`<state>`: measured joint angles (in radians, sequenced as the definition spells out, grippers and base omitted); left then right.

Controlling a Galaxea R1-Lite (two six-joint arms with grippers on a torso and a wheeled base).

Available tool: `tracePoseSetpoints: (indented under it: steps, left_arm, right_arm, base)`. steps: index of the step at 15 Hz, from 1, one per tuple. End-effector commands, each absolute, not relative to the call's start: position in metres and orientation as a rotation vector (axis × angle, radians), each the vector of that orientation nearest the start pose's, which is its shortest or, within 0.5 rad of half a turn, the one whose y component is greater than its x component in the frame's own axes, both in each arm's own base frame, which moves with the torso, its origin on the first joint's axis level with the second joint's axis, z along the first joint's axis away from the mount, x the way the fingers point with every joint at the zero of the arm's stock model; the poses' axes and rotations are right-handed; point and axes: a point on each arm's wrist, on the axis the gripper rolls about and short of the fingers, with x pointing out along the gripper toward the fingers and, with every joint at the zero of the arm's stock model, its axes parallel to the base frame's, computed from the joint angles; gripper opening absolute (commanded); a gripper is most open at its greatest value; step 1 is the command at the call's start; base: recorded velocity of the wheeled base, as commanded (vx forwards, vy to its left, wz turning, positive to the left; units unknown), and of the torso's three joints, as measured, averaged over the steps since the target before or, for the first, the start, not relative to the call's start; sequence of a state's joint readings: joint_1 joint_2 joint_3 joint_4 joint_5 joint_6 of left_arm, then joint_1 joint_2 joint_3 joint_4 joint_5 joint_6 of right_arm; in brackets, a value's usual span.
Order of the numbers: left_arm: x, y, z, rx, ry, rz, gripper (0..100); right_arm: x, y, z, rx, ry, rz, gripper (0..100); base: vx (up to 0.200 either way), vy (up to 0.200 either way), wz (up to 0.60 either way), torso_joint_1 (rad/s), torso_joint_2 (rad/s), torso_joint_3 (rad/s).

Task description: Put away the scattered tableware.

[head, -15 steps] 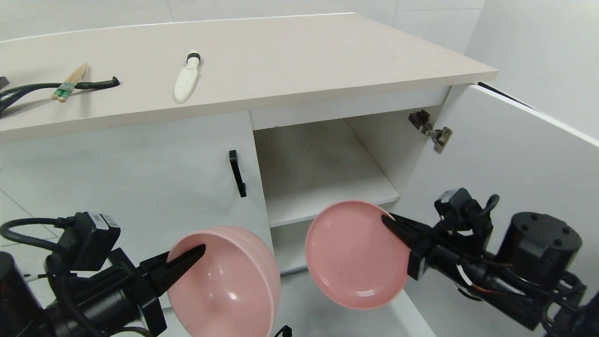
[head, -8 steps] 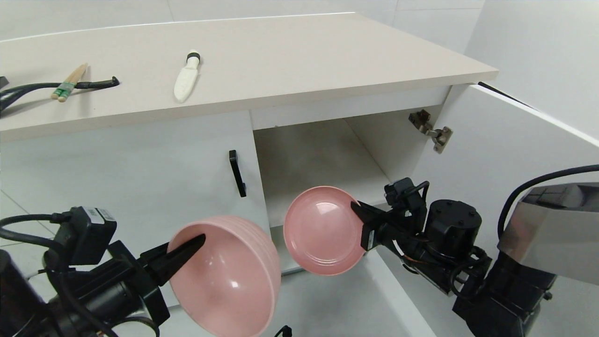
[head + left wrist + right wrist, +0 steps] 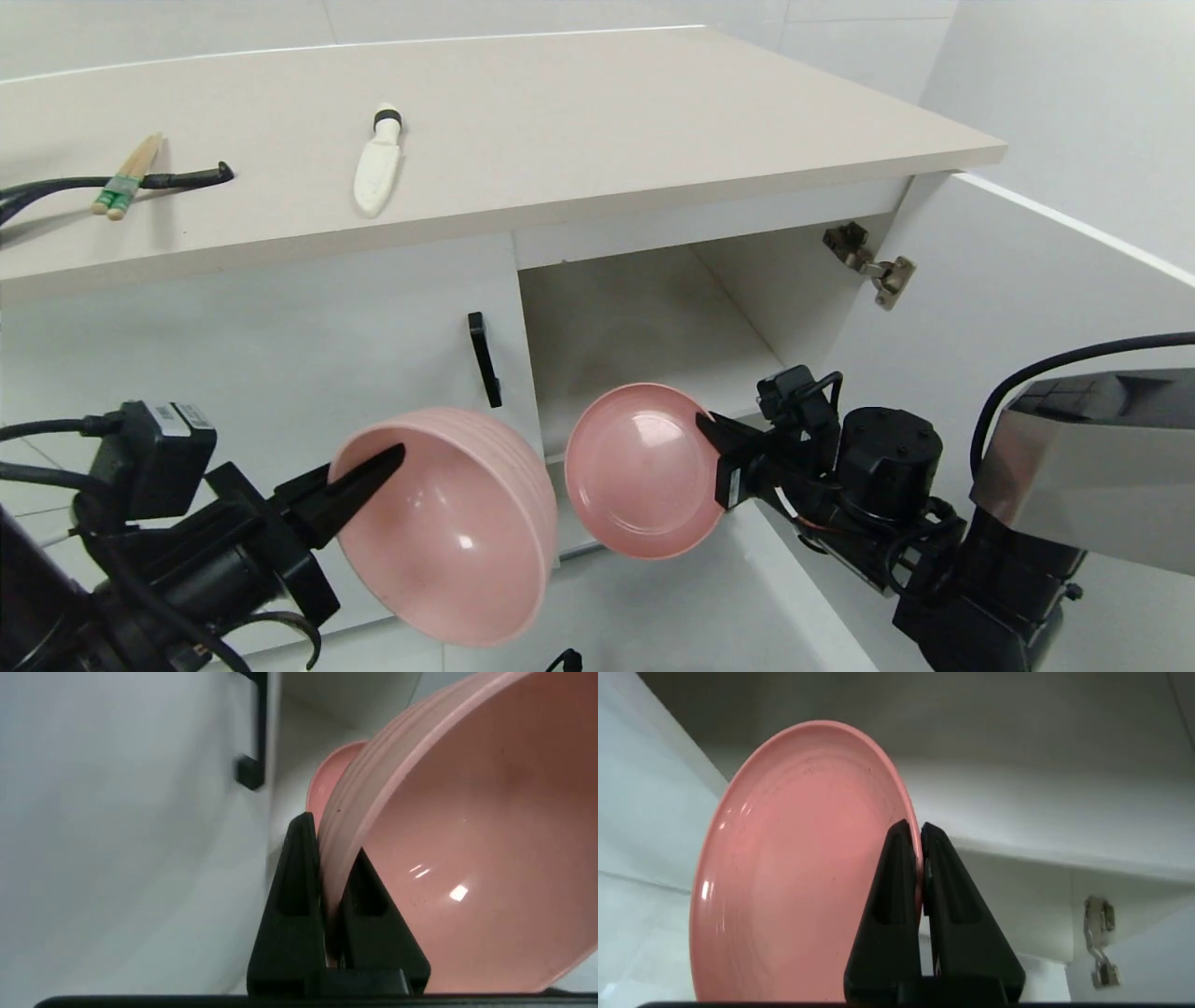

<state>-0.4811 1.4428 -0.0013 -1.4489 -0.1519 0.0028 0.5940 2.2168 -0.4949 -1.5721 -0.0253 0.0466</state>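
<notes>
A pink ribbed bowl [image 3: 448, 532] hangs on its side at the lower left, my left gripper [image 3: 373, 469] shut on its rim; the same bowl [image 3: 467, 840] fills the left wrist view, clamped by the left gripper [image 3: 332, 873]. A pink plate [image 3: 635, 471] stands on edge in front of the open cabinet [image 3: 644, 327], with my right gripper [image 3: 709, 434] shut on its rim. In the right wrist view the plate [image 3: 794, 868] is pinched by the right gripper [image 3: 920, 849]. On the counter lie a white sheathed knife [image 3: 378, 168] and chopsticks [image 3: 121, 182].
The cabinet's right door [image 3: 1018, 308] stands swung open beside my right arm. The left door [image 3: 280, 345] with a black handle [image 3: 483, 359] is closed. A black cable [image 3: 112, 182] lies on the counter's left. A shelf [image 3: 653, 383] sits inside the cabinet.
My right gripper has carried the plate leftward and toward the cabinet opening. The left gripper with the bowl has risen slightly. The camera has shifted a little.
</notes>
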Motion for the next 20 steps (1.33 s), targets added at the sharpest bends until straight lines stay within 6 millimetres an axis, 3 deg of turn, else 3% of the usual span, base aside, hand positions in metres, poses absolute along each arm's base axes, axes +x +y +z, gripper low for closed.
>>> tracePoseSetpoints:
  steps: [1,4,9,13,20]
  left_arm:
    - [0.136,-0.075,0.141,-0.005,-0.049,-0.636,0]
    - [0.139,-0.076,0.134,0.009,0.005,-0.635,0]
    - [0.138,-0.078,0.131,0.014,0.034,-0.646,0]
    - [0.134,-0.078,0.134,0.011,0.016,-0.66,0]
    - [0.135,-0.078,0.134,0.007,0.024,-0.66,0]
  right_arm:
    - [0.274,0.184,0.04,-0.003,0.161,0.563,0]
    - [0.277,0.182,0.041,0.001,0.152,0.554,0]
    - [0.296,0.172,0.05,0.021,0.098,0.501,0]
    - [0.313,0.181,0.052,0.049,0.044,0.499,0]
    - [0.347,0.2,0.002,0.139,0.098,0.443,0]
  base:
    - [0.0,0.0,0.0,0.0,0.0,0.0]
    - [0.0,0.0,0.0,0.0,0.0,0.0]
    - [0.16,0.0,0.0,-0.001,0.0,0.003]
    - [0.0,0.0,0.0,0.0,0.0,0.0]
    - [0.0,0.0,0.0,0.0,0.0,0.0]
